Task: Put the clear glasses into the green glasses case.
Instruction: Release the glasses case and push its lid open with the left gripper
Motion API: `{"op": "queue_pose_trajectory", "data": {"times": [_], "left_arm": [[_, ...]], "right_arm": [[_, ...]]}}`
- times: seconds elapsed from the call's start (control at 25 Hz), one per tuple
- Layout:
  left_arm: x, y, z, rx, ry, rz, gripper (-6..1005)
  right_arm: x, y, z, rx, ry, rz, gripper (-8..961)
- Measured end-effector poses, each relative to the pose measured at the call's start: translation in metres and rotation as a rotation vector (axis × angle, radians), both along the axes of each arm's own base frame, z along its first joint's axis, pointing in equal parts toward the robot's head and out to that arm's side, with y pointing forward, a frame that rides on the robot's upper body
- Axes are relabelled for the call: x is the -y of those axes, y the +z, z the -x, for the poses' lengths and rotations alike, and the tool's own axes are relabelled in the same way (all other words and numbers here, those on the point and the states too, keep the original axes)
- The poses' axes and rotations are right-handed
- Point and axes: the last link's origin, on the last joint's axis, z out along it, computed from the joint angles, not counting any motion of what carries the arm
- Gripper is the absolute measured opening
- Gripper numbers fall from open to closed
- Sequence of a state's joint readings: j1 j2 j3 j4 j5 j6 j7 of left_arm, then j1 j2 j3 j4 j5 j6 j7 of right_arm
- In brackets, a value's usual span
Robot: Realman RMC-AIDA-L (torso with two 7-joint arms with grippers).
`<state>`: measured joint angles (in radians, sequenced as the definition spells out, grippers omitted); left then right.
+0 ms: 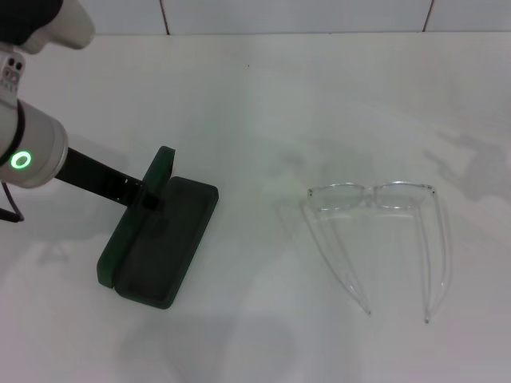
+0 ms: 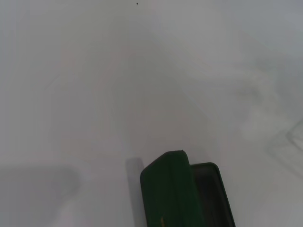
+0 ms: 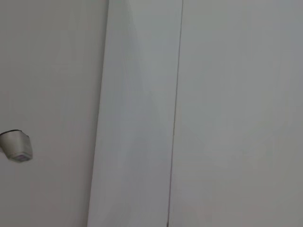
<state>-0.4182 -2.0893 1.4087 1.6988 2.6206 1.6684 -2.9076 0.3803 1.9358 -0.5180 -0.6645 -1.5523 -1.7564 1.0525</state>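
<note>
The white desk (image 1: 263, 96) filled nearly the whole head view, with a tiled wall (image 1: 295, 14) along its far edge. The left arm (image 1: 32, 148) reached in from the robot's left, a green ring light glowing on its grey housing, and its black left end effector (image 1: 150, 197) sat at the green glasses case (image 1: 160, 243). The case lay open on the left part of the desk, its lid (image 1: 132, 219) standing up on the left side of the tray and its dark lining showing. The end effector touched the lid's upper edge; I could not tell whether its fingers were spread or closed on it. In the left wrist view the case (image 2: 175, 194) showed at close range, with a speck of gold on the lid.

The clear glasses (image 1: 379, 231) lay on the desk well apart from the case, toward the robot's right, temple arms unfolded and pointing toward the robot.

The right end effector was not in sight; the right wrist view showed pale wall panels (image 3: 213, 113) and a small grey object at the left edge.
</note>
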Motion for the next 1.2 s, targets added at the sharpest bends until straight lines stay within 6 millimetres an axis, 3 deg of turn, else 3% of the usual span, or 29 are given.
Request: {"op": "queue_pose_trajectory", "data": {"times": [0.88, 1.2], "left_arm": [[-0.01, -0.016, 0.012, -0.013, 0.025, 0.044, 432], [-0.01, -0.015, 0.008, -0.018, -0.006, 0.048, 335]], "right_arm": [[0.004, 0.001, -0.003, -0.013, -0.001, -0.034, 394], [0.008, 0.001, -0.008, -0.026, -0.016, -0.051, 394]]}}
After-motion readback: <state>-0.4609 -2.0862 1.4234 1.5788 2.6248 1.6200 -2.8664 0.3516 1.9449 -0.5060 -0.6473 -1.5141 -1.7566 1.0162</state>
